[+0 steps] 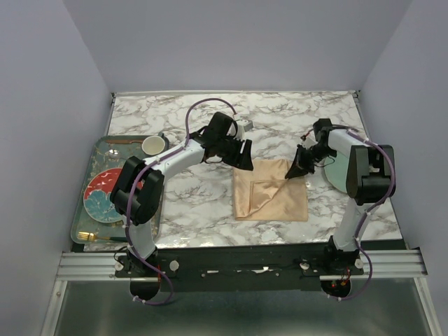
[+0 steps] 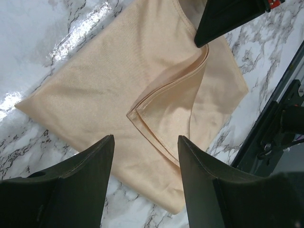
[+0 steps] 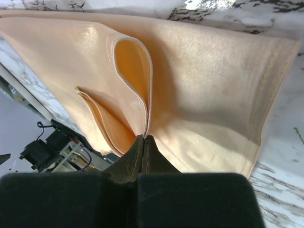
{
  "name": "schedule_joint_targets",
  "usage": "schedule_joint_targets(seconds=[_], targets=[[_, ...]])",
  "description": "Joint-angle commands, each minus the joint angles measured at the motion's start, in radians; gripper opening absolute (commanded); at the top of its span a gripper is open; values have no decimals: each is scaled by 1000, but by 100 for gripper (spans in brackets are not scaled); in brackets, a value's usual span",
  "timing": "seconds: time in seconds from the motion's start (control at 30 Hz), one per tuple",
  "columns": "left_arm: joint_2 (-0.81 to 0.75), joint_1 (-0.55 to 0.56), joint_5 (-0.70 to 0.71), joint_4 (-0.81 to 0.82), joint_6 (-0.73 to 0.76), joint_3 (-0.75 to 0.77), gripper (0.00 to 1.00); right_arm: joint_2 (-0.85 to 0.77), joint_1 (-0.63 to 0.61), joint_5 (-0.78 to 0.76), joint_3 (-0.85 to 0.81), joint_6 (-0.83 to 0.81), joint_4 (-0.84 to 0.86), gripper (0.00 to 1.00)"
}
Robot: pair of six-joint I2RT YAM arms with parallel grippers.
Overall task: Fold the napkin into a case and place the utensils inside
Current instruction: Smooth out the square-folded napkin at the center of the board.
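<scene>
**Right gripper (image 3: pixel 144 138) pinched the napkin (image 1: pixel 271 190); left gripper (image 2: pixel 146 140) waited open above it.**
The one peach napkin lay partly folded on the marble table (image 1: pixel 189 203), not yet a case. The right gripper was clamped shut on the edge of the top layer at the far right corner, raising a small loop, probably to carry a fold across. The left gripper hovered with jaws wide and empty over the far left corner, apparently ready to assist. The gold utensils (image 1: pixel 94 237), too small to count, waited on the one grey tray (image 1: pixel 96 159) with one patterned plate (image 1: pixel 103 194) and one cup (image 1: pixel 153 145).
</scene>
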State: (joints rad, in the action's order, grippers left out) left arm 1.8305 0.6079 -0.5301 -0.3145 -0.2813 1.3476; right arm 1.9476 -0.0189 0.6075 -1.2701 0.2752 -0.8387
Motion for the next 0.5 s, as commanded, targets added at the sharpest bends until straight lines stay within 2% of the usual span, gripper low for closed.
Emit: schedule_joint_targets(seconds=[0.0,0.47], targets=[[-34,-7,13,23,-6,-24,65,-58,2,-58,20,-18,-43,1],[-37,-7,12,40,-16,-44,65,-78,79,-126,21,-56,-83,1]])
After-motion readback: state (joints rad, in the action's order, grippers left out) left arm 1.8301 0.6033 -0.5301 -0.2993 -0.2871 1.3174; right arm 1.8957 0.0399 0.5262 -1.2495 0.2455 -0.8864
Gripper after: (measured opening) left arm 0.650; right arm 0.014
